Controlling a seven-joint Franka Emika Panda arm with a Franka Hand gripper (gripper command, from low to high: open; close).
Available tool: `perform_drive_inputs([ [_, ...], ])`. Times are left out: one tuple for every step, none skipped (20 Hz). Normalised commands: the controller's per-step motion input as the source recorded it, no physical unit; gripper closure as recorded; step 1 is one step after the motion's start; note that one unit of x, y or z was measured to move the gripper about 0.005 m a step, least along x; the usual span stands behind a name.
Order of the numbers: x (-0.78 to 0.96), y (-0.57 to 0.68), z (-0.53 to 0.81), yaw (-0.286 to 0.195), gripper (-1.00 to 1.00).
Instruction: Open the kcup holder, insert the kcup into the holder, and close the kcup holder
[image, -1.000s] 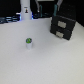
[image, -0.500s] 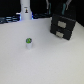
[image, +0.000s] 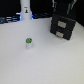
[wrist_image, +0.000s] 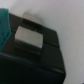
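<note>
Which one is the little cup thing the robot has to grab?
Start at the big black boxy drawer unit on the white table. Toward the exterior view's left stands a small white cylindrical pod with a green top, far shorter than the tall white bottle-like object behind it.

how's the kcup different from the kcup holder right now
Size: the kcup is a tiny pod, while the kcup holder is a far bigger box.
Shape and colour: the kcup is a white cylinder with a green top; the kcup holder is black and boxy with pale handle marks.
Place: the kcup stands alone mid-table; the kcup holder sits further back on the exterior view's right, under the arm.
Both rest on the white table.
</note>
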Motion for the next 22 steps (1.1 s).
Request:
perform_drive_inputs([
  [-0.21, 0.53, -0.23, -0.2, -1.0],
  [-0.23, 0.53, -0.23, -0.201, -1.0],
  [-0.22, 0.52, -0.25, -0.2, -1.0],
  [-0.2, 0.52, -0.26, -0.194, -1.0],
  [-0.19, 0.51, -0.27, -0.192, -1.0],
  [-0.17, 0.5, -0.28, -0.192, -1.0],
  [-0.17, 0.48, -0.29, -0.189, -1.0],
  [-0.16, 0.45, -0.29, -0.182, -1.0],
  [-0.16, 0.38, -0.32, -0.171, -1.0],
  [-0.14, 0.35, -0.32, -0.16, -1.0],
  [-0.15, 0.32, -0.34, -0.149, -1.0],
  [-0.17, 0.29, -0.36, -0.149, -1.0],
  [-0.18, 0.29, -0.39, -0.144, -1.0],
  [-0.2, 0.28, -0.39, -0.134, -1.0],
  [-0.21, 0.26, -0.41, -0.122, -1.0],
  [-0.23, 0.22, -0.42, -0.109, -1.0],
  [-0.24, 0.2, -0.43, -0.095, -1.0],
  [-0.25, 0.19, -0.44, -0.066, -1.0],
  [-0.24, 0.14, -0.45, -0.05, -1.0],
  [-0.24, 0.12, -0.46, -0.029, -1.0],
  [-0.24, 0.12, -0.46, -0.011, -1.0],
  [-0.19, 0.13, -0.46, -0.004, -1.0],
])
